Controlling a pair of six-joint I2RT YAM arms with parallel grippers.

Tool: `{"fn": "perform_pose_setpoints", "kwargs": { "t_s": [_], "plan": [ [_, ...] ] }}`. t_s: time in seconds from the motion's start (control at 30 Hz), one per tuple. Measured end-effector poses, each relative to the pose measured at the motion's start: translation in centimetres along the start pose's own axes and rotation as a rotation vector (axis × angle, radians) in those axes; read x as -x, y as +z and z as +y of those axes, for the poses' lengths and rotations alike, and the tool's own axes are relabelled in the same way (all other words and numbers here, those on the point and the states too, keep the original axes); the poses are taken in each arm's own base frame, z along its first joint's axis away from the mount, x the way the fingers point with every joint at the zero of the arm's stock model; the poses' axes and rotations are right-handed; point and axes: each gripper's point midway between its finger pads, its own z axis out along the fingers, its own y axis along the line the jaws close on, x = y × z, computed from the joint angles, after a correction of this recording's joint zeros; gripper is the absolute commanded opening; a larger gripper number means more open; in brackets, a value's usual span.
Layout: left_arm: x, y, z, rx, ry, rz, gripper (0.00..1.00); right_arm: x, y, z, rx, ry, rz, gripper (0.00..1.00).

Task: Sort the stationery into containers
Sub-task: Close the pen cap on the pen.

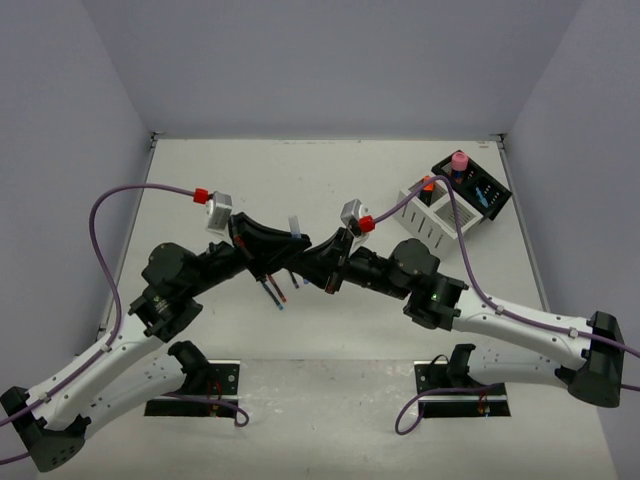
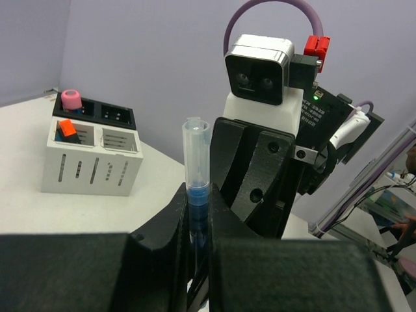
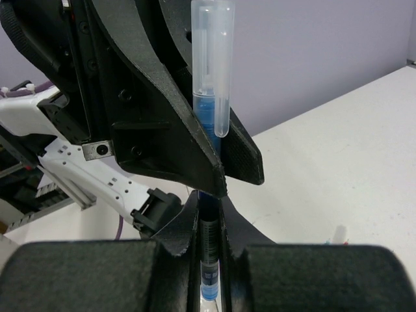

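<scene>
Mid-table, top view: both arms meet nose to nose over the table (image 1: 250,180). You have 1 blue pen (image 1: 296,226) shared between them.

- Left claw (image 1: 290,240): clamped on the blue pen. In its own wrist view the pen (image 2: 196,162) stands upright between the fingers (image 2: 169,227), clear cap at 12 o'clock and blue ink showing in the barrel just below the cap.
- Right claw (image 1: 335,265): drawn together on the same pen, lower down. In the right wrist view its claw (image 3: 209,208) pinches the dark barrel, and the left claw's fingers (image 3: 175,143) grip the pen (image 3: 211,78) directly above, at 12 o'clock. The 2 claws nearly touch.
- Pen is off the table, held by both claws at once.

Containers, top view, at about 2 o'clock from the claws and well apart from them:
- White box (image 1: 430,215), 2 compartments. An orange highlighter (image 1: 428,184) stands in one of them; the left wrist view shows it (image 2: 66,129) in the left compartment of the white box (image 2: 91,166).
- Black box (image 1: 480,190) sits touching the white one on its far side. The pink cylinder (image 1: 459,160) stands in it, at the end seen on the left from the left wrist (image 2: 70,99).

Loose pens (image 1: 275,292) lie on the table at about 7 o'clock from the claws, partly hidden under the arms; you cannot get a firm count from here.
</scene>
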Motion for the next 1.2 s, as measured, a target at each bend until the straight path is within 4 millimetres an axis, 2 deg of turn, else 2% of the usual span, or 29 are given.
{"fn": "perform_pose_setpoints", "kwargs": {
  "t_s": [0.1, 0.13, 0.2, 0.4, 0.63, 0.87, 1.07, 1.2],
  "plan": [
    [0.0, 0.0, 0.0, 0.002, 0.002, -0.001, 0.37, 0.0, 0.0, 0.1, 0.005, -0.007, 0.002, 0.00],
    [0.0, 0.0, 0.0, 0.002, 0.004, -0.001, 0.44, 0.0, 0.0, 0.1, 0.009, -0.010, 0.003, 0.00],
    [0.0, 0.0, 0.0, 0.002, 0.005, 0.000, 0.48, -0.1, 0.0, 0.3, 0.022, -0.017, 0.007, 0.00],
    [0.3, -0.1, -0.1, 0.007, 0.010, 0.002, 0.47, 0.2, -0.3, 0.6, 0.034, -0.033, 0.000, 0.00],
    [4.1, 0.0, -1.9, -0.006, 0.074, -0.059, 0.48, 1.0, -0.8, 1.1, 0.051, -0.046, -0.015, 0.00],
    [5.8, -0.4, -3.0, -0.024, 0.114, -0.095, 0.46, 0.5, -1.0, 1.5, 0.076, -0.049, 0.007, 0.00],
    [5.9, -0.3, -2.8, -0.009, 0.123, -0.085, 0.32, 0.0, -1.1, 1.9, 0.101, -0.052, 0.031, 0.00],
    [5.6, 0.1, -2.4, 0.000, 0.120, -0.068, 0.29, -0.1, -1.2, 1.9, 0.107, -0.055, 0.036, 0.00]
  ]
}}
